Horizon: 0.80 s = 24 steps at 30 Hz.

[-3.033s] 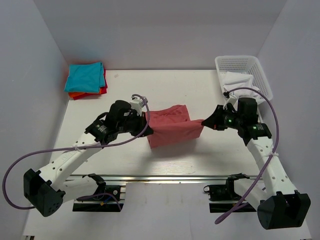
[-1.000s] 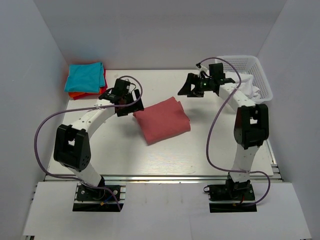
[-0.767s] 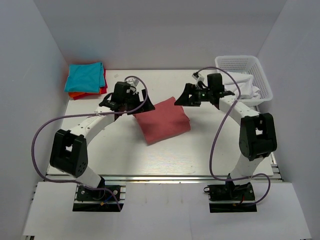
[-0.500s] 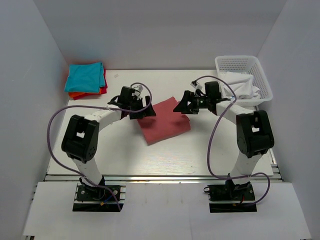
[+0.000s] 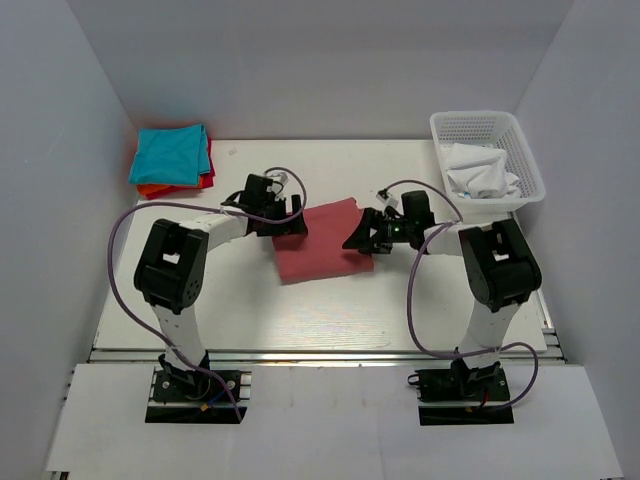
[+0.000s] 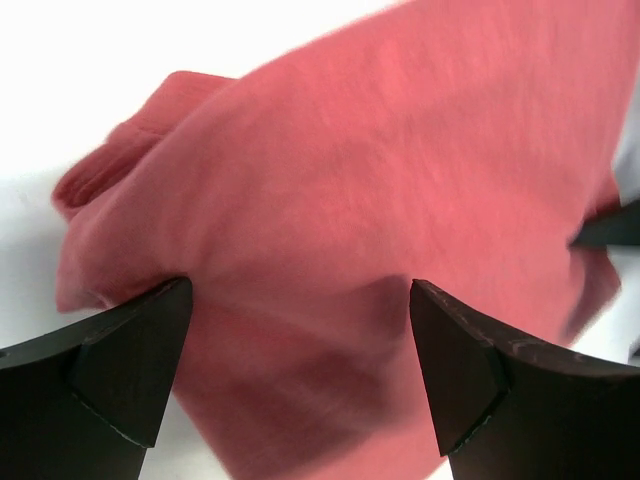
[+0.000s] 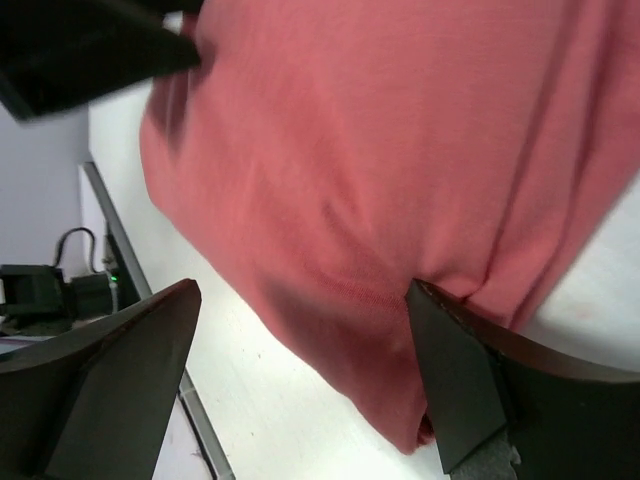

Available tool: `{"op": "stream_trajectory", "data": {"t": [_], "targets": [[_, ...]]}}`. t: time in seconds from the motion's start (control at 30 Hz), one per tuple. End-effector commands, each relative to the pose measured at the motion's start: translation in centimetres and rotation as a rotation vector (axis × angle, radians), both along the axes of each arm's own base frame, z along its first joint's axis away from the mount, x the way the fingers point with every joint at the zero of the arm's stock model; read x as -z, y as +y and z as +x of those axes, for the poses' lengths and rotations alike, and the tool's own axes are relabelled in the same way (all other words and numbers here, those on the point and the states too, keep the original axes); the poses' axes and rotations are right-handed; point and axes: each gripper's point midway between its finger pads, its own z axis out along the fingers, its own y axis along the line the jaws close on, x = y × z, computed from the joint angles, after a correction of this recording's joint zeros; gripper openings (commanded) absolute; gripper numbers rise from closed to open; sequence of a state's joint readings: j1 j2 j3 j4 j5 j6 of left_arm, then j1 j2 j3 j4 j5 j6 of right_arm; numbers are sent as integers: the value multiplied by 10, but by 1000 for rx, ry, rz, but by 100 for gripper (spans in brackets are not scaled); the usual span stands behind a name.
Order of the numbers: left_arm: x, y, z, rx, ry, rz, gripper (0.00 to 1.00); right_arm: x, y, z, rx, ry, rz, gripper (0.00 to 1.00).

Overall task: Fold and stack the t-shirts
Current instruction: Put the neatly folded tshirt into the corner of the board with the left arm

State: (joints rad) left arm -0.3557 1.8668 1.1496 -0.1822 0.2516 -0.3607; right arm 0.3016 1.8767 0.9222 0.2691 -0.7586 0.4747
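on table [image 5: 400, 305], folded salmon-red t-shirt [image 5: 320, 248]

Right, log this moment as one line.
left gripper: open, at salmon shirt left edge | right gripper: open, at right edge | folded stack: back left

table [image 5: 330, 310] bare nearside of salmon shirt [image 5: 320, 255]; basket [image 5: 487, 122] and shirt stack [image 5: 172, 158] block far corners.

Salmon t-shirt [image 6: 380, 180] looks soft matt cloth; basket [image 5: 485, 125] seemingly plastic lattice.
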Motion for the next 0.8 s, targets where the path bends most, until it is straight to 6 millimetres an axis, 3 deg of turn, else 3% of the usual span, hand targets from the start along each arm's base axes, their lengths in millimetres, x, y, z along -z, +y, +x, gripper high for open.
{"op": "stream_trajectory", "data": {"t": [0.0, 0.07, 0.17, 0.2, 0.3, 0.33, 0.43, 0.47, 0.53, 0.57, 0.77], "targets": [[-26, -2, 28, 55, -99, 34, 100, 17, -1, -37, -15, 33, -114, 90], [-38, -3, 26, 60, -108, 57, 100, 0, 1, -37, -8, -40, -132, 90], [-74, -8, 20, 69, -197, 26, 100, -31, 0, -34, 6, -133, -127, 90], [-70, -5, 10, 50, -178, 13, 100, -48, -2, -31, 20, -189, -135, 90], [-82, 7, -8, 24, -206, 15, 100, -56, -14, -21, 75, -233, -199, 90], [-82, 8, -11, 13, -205, 4, 100, -69, -17, -20, 98, -268, -194, 90], [-69, 19, -25, -15, -158, 43, 100, -76, -27, -20, 146, -293, -224, 90], [-60, 24, -27, -31, -132, 72, 100, -86, -30, -19, 171, -327, -227, 90], [-40, 32, -35, -36, -59, 130, 100, -86, -33, -22, 171, -326, -232, 90], [-38, 34, -33, -43, -49, 144, 100, -94, -35, -23, 180, -344, -226, 90], [-5, 31, -39, -42, 28, 209, 98, -91, -54, -29, 223, -348, -314, 90]]}}
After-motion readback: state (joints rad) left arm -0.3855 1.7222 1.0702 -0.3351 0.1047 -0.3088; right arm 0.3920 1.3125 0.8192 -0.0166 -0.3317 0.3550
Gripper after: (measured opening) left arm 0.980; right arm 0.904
